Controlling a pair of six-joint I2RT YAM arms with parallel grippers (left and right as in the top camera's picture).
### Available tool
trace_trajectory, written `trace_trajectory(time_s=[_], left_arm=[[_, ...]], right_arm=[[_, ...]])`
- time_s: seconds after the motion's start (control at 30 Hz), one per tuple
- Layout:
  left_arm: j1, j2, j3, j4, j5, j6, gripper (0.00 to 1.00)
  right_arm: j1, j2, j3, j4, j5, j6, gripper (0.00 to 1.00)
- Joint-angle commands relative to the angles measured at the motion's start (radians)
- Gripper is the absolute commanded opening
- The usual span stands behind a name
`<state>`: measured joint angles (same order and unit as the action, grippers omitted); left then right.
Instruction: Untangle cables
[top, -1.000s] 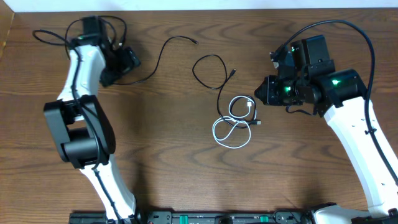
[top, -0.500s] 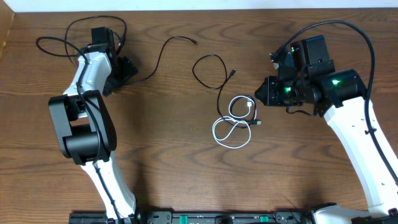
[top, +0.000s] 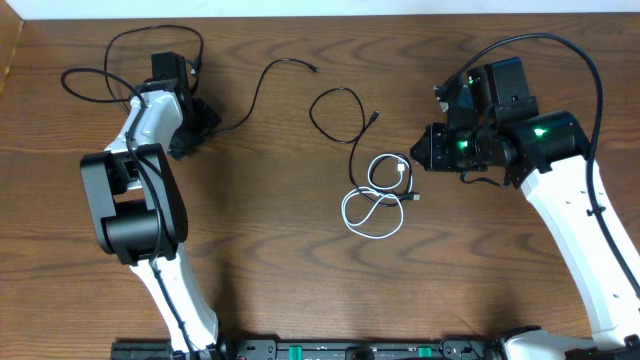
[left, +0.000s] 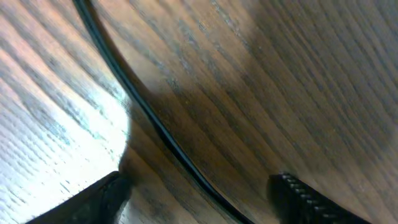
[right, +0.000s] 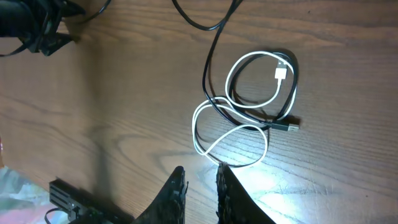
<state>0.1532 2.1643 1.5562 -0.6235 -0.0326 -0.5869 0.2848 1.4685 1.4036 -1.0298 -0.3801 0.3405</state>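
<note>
The cables are in two places on the wooden table (top: 300, 290). Right of centre in the overhead view, the white cable (right: 195, 132) lies in two linked loops, and one black cable (right: 207, 68) is tangled into them. It runs down from an open loop of its own higher in the frame, crosses the white loops and ends in a black plug (right: 289, 126) at their right side. The white plug (right: 281, 73) rests inside the upper white loop. I cannot tell which strand lies on top at the crossings.

The second black cable (left: 155, 127) lies apart from that bundle, in the upper left of the overhead frame. It curves from beside my left arm up and to the right, and its free end points towards top centre.

My left gripper (left: 199, 198) is low over the table with its jaws released and set apart. In the left wrist view this cable runs diagonally from the top left down between the two fingertips (left: 93, 198). I see no contact between the pads and the cable.

My right gripper (right: 199, 180) hovers to the right of the tangled pair and holds nothing. Its fingers are drawn nearly together, with only a narrow slit between them. In the right wrist view the tips sit at the bottom edge, just below the lower white loop, and do not touch it.
</note>
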Motion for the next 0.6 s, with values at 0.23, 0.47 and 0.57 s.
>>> trace_trajectory(time_s=[0.23, 0.47, 0.57], left_arm=[[0.005, 0.105, -0.004, 0.021, -0.025, -0.016, 0.24], [0.011, 0.103, 0.012, 0.150, -0.028, 0.022, 0.07], [0.022, 0.084, 0.059, 0.207, -0.028, 0.035, 0.07]], right_arm=[[0.005, -0.015, -0.005, -0.005, 0.008, 0.002, 0.13], [0.005, -0.015, -0.005, -0.006, 0.008, 0.002, 0.13], [0.005, -0.015, -0.005, -0.007, 0.008, 0.002, 0.14]])
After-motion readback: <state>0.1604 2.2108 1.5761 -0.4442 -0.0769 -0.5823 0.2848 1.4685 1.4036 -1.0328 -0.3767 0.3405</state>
